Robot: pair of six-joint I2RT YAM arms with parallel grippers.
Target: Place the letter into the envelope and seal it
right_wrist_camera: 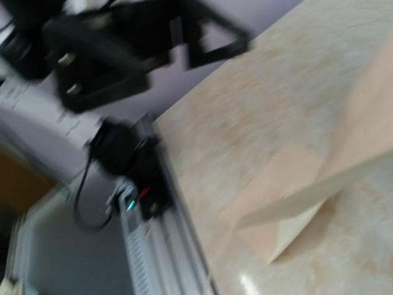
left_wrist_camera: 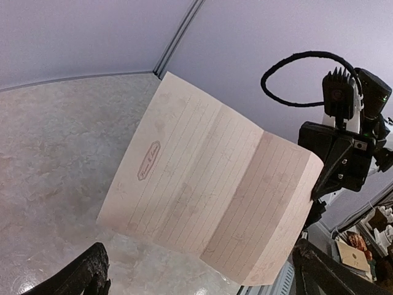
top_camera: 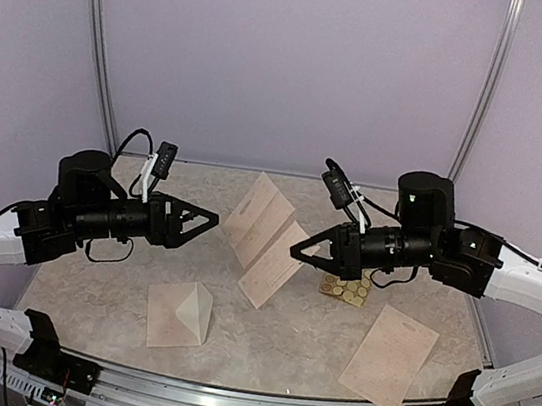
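Observation:
The letter (top_camera: 264, 234), a creased pale sheet with ruled lines, hangs in the air over the middle of the table. My right gripper (top_camera: 298, 250) is shut on its right edge. In the left wrist view the letter (left_wrist_camera: 209, 190) fills the middle, with the right gripper (left_wrist_camera: 317, 187) pinching its far edge. My left gripper (top_camera: 206, 219) stands open just left of the letter, not touching it. The envelope (top_camera: 178, 315) lies on the table near the front left with its pointed flap raised. It also shows, blurred, in the right wrist view (right_wrist_camera: 295, 196).
A second lined sheet (top_camera: 390, 357) lies flat at the front right. A tan sheet of round stickers (top_camera: 345, 288) lies under the right arm. Walls close in the table at the back and sides, and a metal rail (top_camera: 253, 403) runs along the near edge.

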